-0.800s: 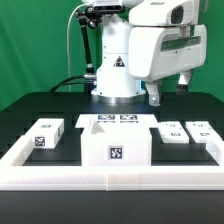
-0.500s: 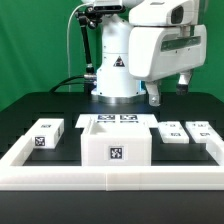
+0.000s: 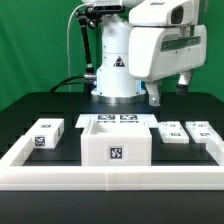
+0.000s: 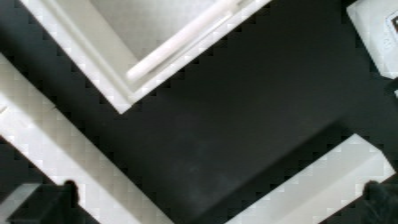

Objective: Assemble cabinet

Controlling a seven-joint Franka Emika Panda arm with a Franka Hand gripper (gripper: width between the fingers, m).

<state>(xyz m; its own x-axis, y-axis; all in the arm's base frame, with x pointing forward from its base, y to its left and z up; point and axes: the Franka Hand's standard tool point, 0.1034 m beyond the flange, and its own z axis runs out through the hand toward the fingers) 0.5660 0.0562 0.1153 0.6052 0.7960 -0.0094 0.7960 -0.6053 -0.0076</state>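
Gripper [image 3: 170,90] was seen wide open and empty above the table [image 3: 40,108], and the cabinet body [image 3: 115,148] was found below it, toward the exterior view's left, with two blocks [image 3: 172,133] nearer.

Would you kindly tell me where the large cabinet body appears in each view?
Exterior view: the cabinet body stands front centre, its tag facing the camera.
Wrist view: white edges show but no tag, so I cannot tell whether it is there.
Shared landmark: the black table top.
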